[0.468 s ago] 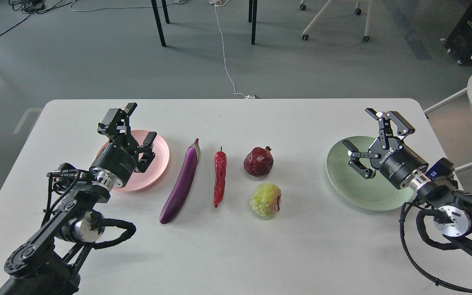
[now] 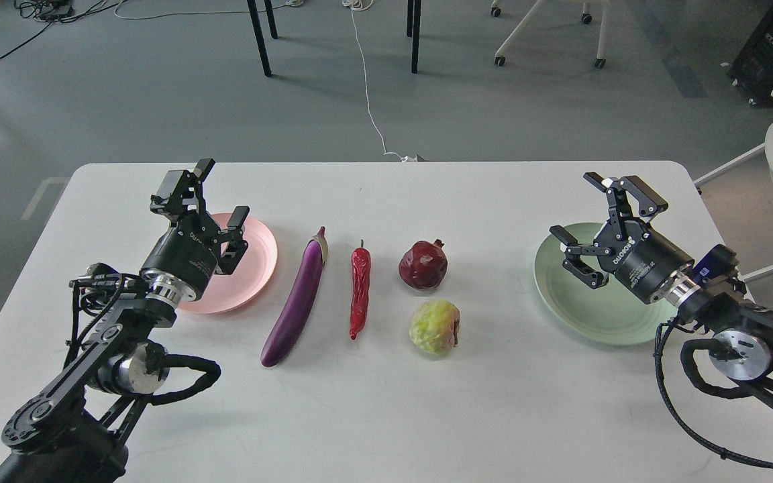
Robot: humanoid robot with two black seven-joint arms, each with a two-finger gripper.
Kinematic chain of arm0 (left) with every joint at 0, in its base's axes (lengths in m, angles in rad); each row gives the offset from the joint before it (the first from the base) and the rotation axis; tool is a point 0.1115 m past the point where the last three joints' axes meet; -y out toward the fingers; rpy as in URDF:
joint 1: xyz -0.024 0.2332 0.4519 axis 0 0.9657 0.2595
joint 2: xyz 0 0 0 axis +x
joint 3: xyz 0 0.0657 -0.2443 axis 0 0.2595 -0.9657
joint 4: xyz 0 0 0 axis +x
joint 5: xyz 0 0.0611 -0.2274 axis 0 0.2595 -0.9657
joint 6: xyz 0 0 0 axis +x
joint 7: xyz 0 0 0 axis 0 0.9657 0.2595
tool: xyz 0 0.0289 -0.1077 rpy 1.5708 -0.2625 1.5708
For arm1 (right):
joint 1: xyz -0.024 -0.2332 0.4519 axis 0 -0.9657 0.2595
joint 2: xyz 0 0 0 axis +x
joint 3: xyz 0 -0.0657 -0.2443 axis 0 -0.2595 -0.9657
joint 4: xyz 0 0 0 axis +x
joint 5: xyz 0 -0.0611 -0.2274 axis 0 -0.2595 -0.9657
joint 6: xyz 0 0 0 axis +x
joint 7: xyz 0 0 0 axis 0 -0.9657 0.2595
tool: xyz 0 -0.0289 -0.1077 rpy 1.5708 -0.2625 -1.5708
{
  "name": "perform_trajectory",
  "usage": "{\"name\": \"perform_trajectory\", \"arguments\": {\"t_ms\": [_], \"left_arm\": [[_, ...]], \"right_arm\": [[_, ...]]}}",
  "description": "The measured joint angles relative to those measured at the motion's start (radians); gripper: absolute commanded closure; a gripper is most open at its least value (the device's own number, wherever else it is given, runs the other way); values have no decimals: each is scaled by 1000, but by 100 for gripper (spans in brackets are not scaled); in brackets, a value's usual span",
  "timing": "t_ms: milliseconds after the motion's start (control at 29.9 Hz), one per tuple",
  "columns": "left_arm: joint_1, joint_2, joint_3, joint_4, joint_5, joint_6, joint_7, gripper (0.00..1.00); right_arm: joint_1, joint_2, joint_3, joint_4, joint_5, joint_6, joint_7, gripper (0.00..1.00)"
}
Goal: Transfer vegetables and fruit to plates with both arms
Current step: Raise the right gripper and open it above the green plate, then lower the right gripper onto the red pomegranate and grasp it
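Head view, left to right. Left gripper (image 2: 215, 201), black two-finger pincer, jaws spread wide and empty, poised above the pale pink round shallow plate (image 2: 252, 272). Just right of that plate lies the long glossy purple eggplant (image 2: 296, 302), its long axis running from near-left to far-right, stem cap away from the robot; it is the left arm's nearest item. Then the wrinkled red chili pepper (image 2: 359, 290), lying near to far. Next the dark red crowned round fruit (image 2: 423, 265), with the bumpy yellow-green round fruit (image 2: 434, 327) nearer the robot. Right gripper (image 2: 578, 221), jaws likewise wide and empty, over the pale mint-green ringed plate (image 2: 574, 308); both fruits lie to its left, all on the white table (image 2: 494, 416)
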Motion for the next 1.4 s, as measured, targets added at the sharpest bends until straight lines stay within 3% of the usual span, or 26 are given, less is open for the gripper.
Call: {"name": "perform_trajectory", "arguments": {"t_ms": [167,334,468,568,736,903,1137,1404], "left_arm": [[0,10,1,-2,0,0,-24,2],[0,15,3,-5,6,2,-37,2],[0,15,3,-13,7,1,-39,2],[0,17,3,-27,8,0,-45,2],[6,21,4,-47,8,0,-62,2],[9,36,4,-51,8,0,-64,2],[15,41,3,-57,8,-2,-65,2],[18,41,0,-60,8,-2,-67,2]], "right_arm": [[207,-48,-109,7,-239,3,0,2],[531,-45,-374,-1,-479,-1,0,1],[768,65,-623,-63,-679,-23,0,1],[866,185,-778,-138,-786,-97,0,1],[902,396,-971,-257,-889,-232,0,1],[901,533,-1075,-353,-915,-277,0,1],[885,625,-1133,-398,-974,-283,0,2],[868,648,-1175,-400,-1017,-285,0,2]]}}
